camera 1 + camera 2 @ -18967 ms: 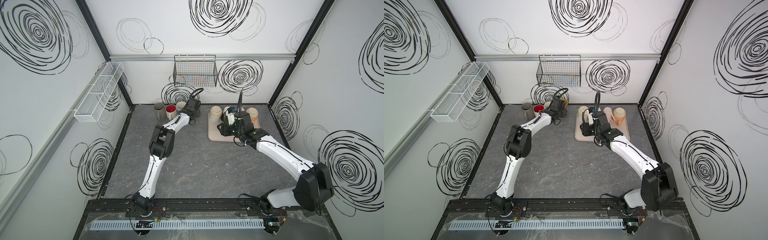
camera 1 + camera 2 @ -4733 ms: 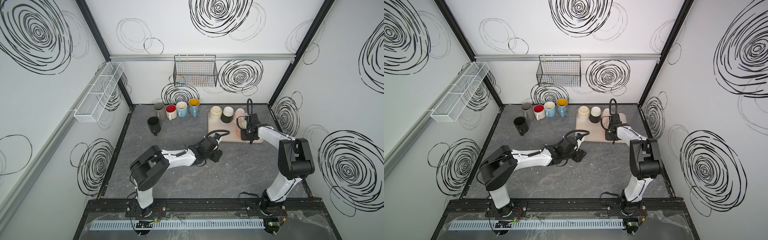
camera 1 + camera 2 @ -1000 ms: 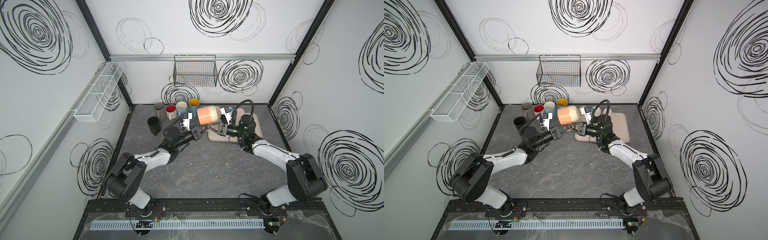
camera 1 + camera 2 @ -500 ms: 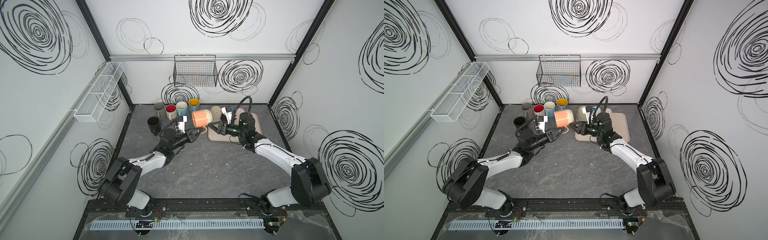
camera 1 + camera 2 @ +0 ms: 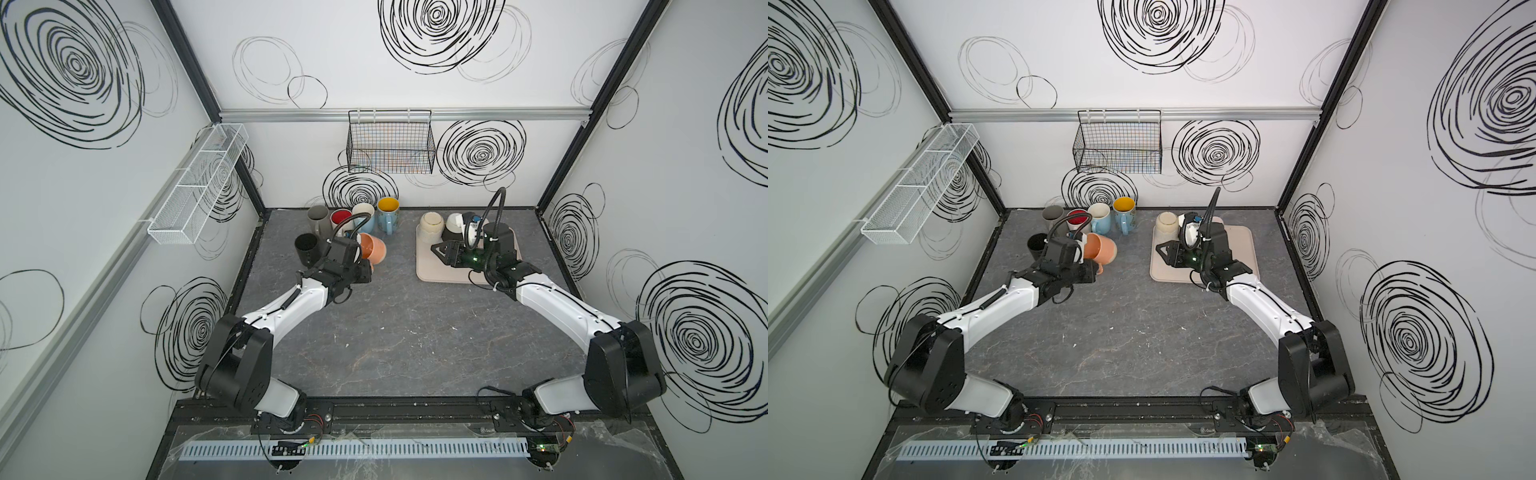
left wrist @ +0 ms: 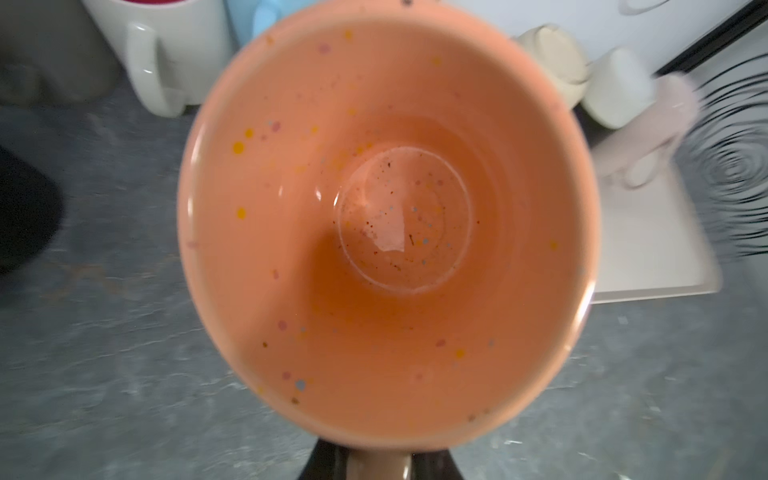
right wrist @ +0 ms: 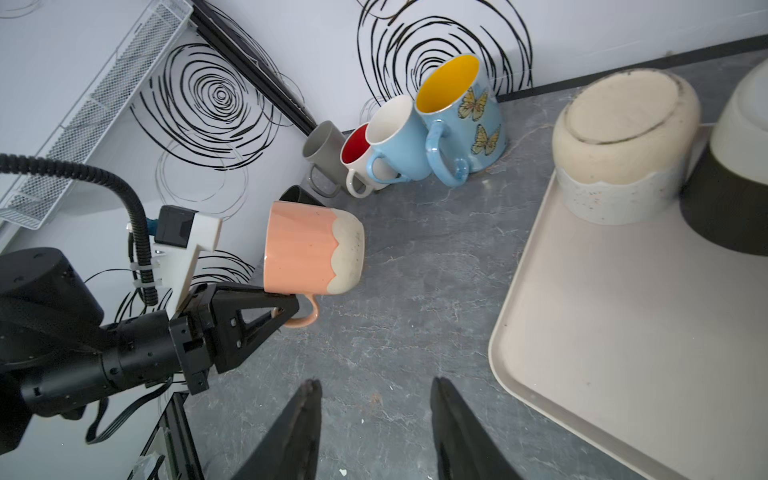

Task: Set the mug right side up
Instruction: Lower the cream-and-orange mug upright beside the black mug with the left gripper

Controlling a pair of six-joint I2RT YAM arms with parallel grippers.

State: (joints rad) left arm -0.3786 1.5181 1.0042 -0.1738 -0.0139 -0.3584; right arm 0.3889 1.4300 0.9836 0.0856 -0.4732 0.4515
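Your left gripper [image 7: 284, 311] has its fingers pinched on the handle of the orange mug [image 7: 311, 249]. The mug lies on its side and looks to be off the table [image 5: 395, 332], toward the back-left corner. It hangs just in front of the row of upright mugs [image 5: 365, 216] and beside the black mug [image 5: 306, 247]. Its mouth faces back along your left arm, so the left wrist view looks straight down into it. Its cream base points toward the tray [image 5: 457, 276].

Your right gripper [image 7: 374, 415] sits over the tray's left edge with its fingers spread and nothing between them. It is well apart from the mug.

By my reading you are halfway through the flip: the mug is neither inverted nor upright. Next, roll the left wrist until the base faces down. Then lower it onto bare table in front of the row and let the fingers part. A handle pinch can let the mug swing, so turn slowly and keep it off the neighbouring mugs.
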